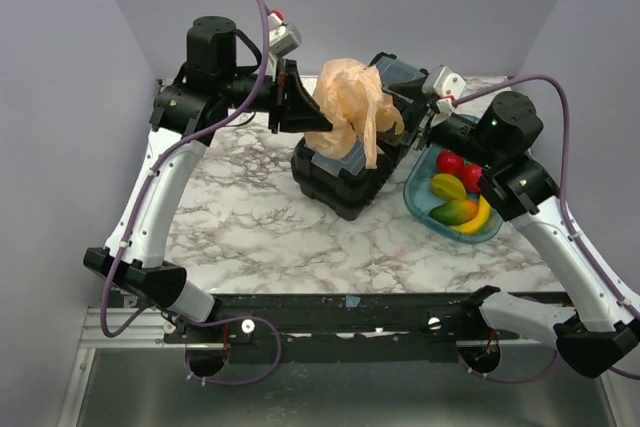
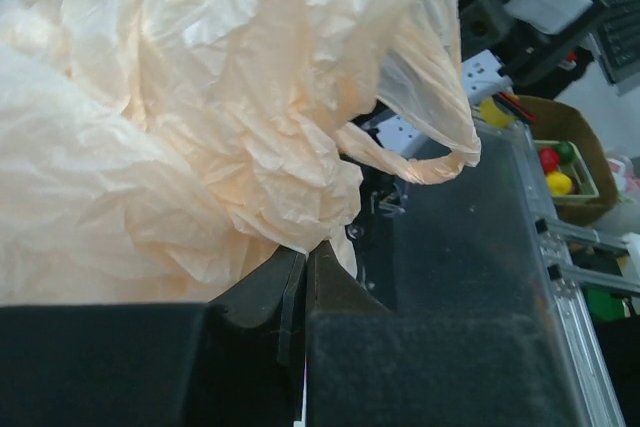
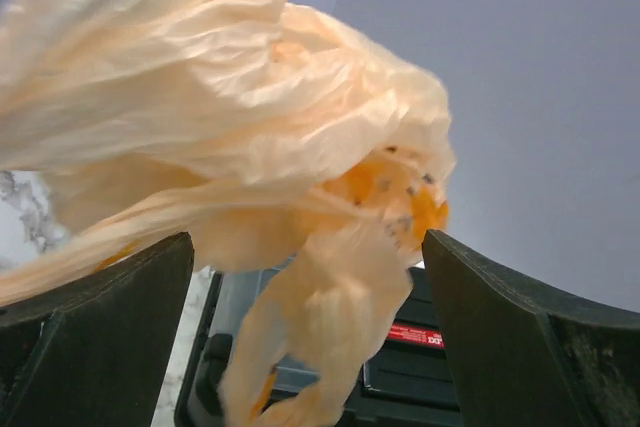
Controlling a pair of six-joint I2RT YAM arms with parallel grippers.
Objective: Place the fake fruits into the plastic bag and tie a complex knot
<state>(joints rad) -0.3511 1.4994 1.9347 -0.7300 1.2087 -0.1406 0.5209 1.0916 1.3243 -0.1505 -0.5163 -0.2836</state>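
The left claw point(image 2: 305, 252) is closed tight. Its two dark fingers point(image 2: 255, 297) press together on a fold of the plastic bag point(image 2: 200, 107), which billows up and away from the tips in crumpled peach sheets. Just past the tips, to their right in the wrist view, one handle loop point(image 2: 432, 142) of the bag hangs open in the air. It hangs above the dark clear lid of the toolbox point(image 2: 460, 247), which lies below this claw.

The right claw point(image 3: 305, 242) is spread wide, with a finger point(image 3: 100, 307) at each lower corner of its wrist view, and it grips nothing. The bag hangs ahead of the gap and above it, and a strip droops down between the fingers toward the toolbox beneath. Whether the film touches either finger cannot be told.

From above, the bag is bunched in the air between the two claws, held up at the left claw's tip, with one strip trailing down toward the lid. The toolbox sits on the marbled table point(image 1: 240, 217). The fake fruits point(image 1: 455, 192) are outside the bag, below and behind the right claw in the blue tray point(image 1: 413, 199). Two red ones lie nearest the claw, then a yellow-green one and an orange-green one, and the banana point(image 1: 482, 216) is farthest from it
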